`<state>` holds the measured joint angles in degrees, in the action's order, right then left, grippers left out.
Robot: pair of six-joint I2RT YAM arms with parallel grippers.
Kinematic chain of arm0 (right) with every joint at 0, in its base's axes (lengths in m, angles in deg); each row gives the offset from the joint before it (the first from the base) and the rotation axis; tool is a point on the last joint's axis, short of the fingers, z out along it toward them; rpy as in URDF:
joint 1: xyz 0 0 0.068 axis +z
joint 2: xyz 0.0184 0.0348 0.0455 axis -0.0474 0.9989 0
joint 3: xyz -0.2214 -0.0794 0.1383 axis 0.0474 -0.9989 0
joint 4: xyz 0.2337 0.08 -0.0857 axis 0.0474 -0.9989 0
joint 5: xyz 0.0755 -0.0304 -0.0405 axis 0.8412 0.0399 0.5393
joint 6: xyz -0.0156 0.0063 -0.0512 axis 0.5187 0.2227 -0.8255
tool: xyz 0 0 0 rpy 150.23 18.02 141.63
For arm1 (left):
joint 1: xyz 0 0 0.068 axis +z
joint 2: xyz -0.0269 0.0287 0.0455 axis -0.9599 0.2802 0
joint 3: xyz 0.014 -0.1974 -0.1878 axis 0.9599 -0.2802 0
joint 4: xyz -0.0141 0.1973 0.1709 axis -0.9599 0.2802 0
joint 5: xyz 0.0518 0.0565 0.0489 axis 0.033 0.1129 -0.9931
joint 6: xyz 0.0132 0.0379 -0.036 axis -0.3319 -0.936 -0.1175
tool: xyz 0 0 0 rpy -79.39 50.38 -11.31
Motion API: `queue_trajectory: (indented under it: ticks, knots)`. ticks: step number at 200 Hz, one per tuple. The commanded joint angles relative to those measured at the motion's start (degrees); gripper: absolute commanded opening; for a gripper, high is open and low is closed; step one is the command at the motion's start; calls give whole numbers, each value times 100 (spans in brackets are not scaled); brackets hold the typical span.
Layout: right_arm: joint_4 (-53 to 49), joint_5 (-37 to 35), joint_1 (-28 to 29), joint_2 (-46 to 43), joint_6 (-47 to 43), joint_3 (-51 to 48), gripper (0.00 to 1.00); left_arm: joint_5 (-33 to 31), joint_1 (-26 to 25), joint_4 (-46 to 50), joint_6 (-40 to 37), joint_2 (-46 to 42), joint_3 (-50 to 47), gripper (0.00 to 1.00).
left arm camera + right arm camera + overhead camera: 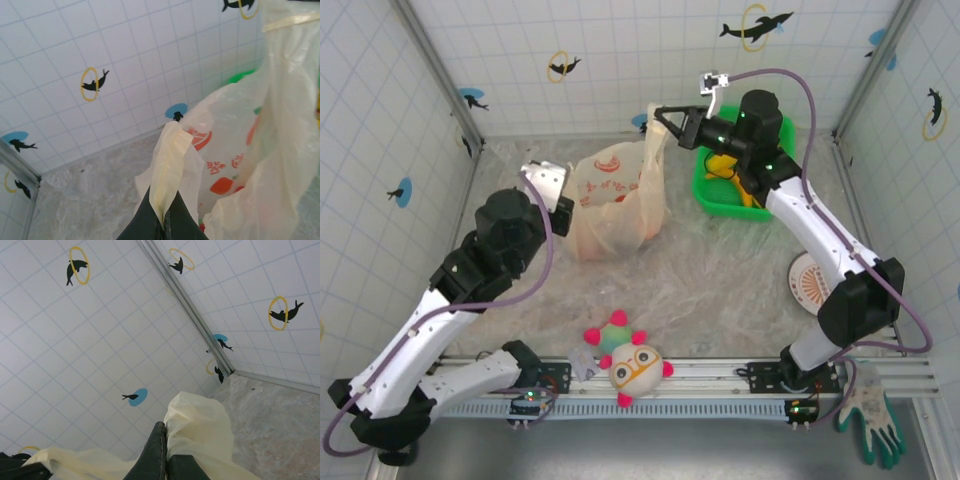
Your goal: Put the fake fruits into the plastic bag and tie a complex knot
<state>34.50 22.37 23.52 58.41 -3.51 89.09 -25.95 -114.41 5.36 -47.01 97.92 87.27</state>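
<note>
From above, the plastic bag (616,205) stood upright near the back of the table (720,290), with its two handle strips drawn apart. The right jaws were closed on one strip (656,135), which was lifted above the bag. The left jaws were at the bag's other side, where their grip was hidden by the wrist. Reddish shapes were seen through the film, possibly fruit already inside, though they could not be told from the printed pictures. Something yellow, probably bananas (724,166), lay in the green basket (706,196) beside the bag, so the loading was judged perhaps unfinished. A plush ball (632,366) lay at the near edge.

From the left wrist, the jaws were seen pinched shut on a folded handle strip (169,165), with the bag (235,150) bulging just behind it.

From the right wrist, the jaws were likewise clamped on the other strip (197,425), which was bunched above them.

No knot had been formed. The crossing and tying of the strips was judged wholly left to do.
</note>
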Motion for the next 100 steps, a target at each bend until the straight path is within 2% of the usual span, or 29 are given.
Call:
queue_trajectory:
  ticks: [1, 31, 71, 77, 100]
  knots:
    - [340, -125, -113, -345, 224, 278, 0, 688, 540, -601, 107, 63, 406, 0]
    - [330, -261, -262, -706, 433, 276, 0, 1453, 1117, -885, 243, 264, 793, 0]
    - [352, -420, -467, -1114, 695, 210, 0, 2033, 1360, -1119, 446, 627, 1339, 0]
    - [358, -425, -494, -1169, 745, 204, 0, 2143, 1563, -1181, 481, 655, 1398, 0]
    - [344, -409, -588, -1378, 932, 152, 0, 2572, 1620, -1344, 653, 726, 1596, 0]
